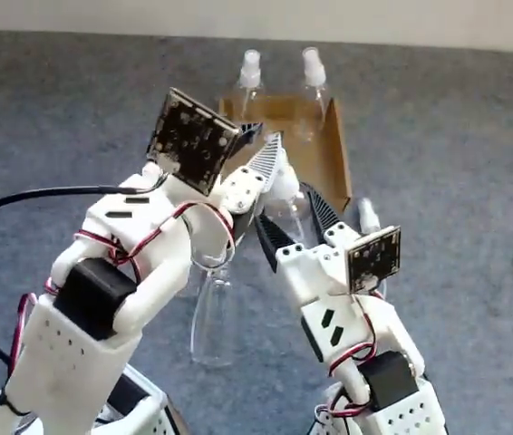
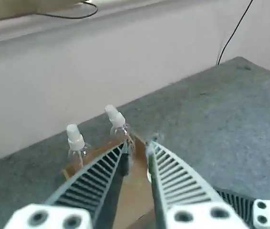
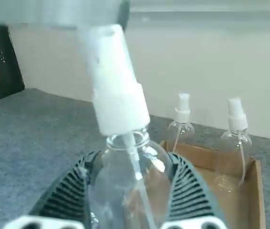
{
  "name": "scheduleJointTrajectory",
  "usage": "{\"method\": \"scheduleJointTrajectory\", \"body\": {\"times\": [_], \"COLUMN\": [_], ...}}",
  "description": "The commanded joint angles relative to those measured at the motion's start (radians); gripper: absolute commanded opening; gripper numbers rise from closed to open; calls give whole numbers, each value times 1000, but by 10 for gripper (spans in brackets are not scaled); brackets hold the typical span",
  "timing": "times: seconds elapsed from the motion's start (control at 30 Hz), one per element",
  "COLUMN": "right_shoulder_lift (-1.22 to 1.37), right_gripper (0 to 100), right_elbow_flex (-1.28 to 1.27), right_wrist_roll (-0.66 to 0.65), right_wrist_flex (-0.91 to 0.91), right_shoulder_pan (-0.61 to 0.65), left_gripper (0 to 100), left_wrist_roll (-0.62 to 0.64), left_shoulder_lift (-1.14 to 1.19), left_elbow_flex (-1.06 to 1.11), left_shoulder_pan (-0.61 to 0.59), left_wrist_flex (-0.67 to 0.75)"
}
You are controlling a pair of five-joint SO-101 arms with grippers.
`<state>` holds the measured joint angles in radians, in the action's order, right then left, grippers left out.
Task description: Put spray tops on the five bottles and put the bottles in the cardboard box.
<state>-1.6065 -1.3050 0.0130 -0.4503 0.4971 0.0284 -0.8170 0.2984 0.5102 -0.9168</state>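
Right wrist view: right claw (image 3: pixel 131 168) clasps bottle (image 3: pixel 125 195).

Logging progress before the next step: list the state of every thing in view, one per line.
left gripper: jaws nearly shut beside spray top
spray top: tilted on held bottle's neck, tube inside
held bottle: clamped by right gripper
right gripper: jaws shut on held bottle
boxed bottles: upright, tops fitted
cardboard box: open, two bottles inside
loose bottle: on the table outside the box, neck hidden
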Motion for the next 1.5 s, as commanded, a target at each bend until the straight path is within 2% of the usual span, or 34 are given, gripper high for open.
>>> {"method": "scheduleJointTrajectory", "body": {"times": [0.0,0.2,0.4,0.6,0.67,0.8,1.03,1.13,1.27,1.47], "right_shoulder_lift": [-2,-2,-1,-1,-1,-1,90,240,495,905], "right_gripper": [4,4,4,4,4,4,3,3,3,3], "right_elbow_flex": [61,61,61,61,61,67,124,229,432,753], "right_wrist_roll": [9,9,9,3,-46,-68,-69,-69,-69,35], "right_wrist_flex": [21,19,18,16,5,-51,-45,-45,-50,-101], "right_shoulder_pan": [-13,-13,-12,42,42,42,-36,-45,-41,1], "left_gripper": [62,60,60,62,63,77,172,173,175,176], "left_wrist_roll": [-5,-8,-84,-89,-92,-92,-92,-92,-92,-86], "left_shoulder_lift": [5,7,15,139,162,114,-84,-166,-245,-351], "left_elbow_flex": [28,41,42,4,-25,-122,-213,-134,139,591], "left_shoulder_pan": [2,87,94,85,84,25,-166,-263,-334,-292], "left_wrist_flex": [5,5,5,-2,-2,-54,-272,-316,-316,-37]}}
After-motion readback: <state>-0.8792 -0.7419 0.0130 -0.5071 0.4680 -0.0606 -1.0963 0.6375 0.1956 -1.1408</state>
